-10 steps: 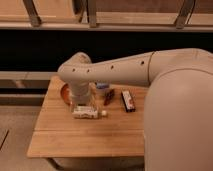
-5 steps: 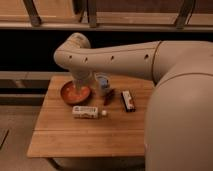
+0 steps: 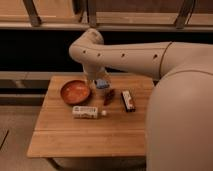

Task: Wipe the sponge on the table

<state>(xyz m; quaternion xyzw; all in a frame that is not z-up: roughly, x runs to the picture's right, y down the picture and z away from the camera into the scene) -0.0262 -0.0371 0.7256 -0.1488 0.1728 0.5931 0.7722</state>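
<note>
- The gripper (image 3: 98,79) is hanging at the end of the robot's single arm, which is reaching in from the right of the camera view and bending down over the far part of the table (image 3: 75,140).
- The sponge (image 3: 103,84) is sitting on the gripper's right in the view. It is resting on the planks.
- Whether the gripper is clamping the sponge or standing released cannot be told.
- The sponge is lying just right of the orange bowl (image 3: 75,92) and just behind a small reddish item (image 3: 109,96). The white bottle (image 3: 85,112) is lying on its side nearer the camera, and a dark bar (image 3: 128,100) is lying to the right.
- The sponge's long axis is appearing to run across the view, roughly along the table's far edge. As a plain block, it is pointing no particular way.
- Judged from this layout, a wiping stroke is having little room leftward or forward.
</note>
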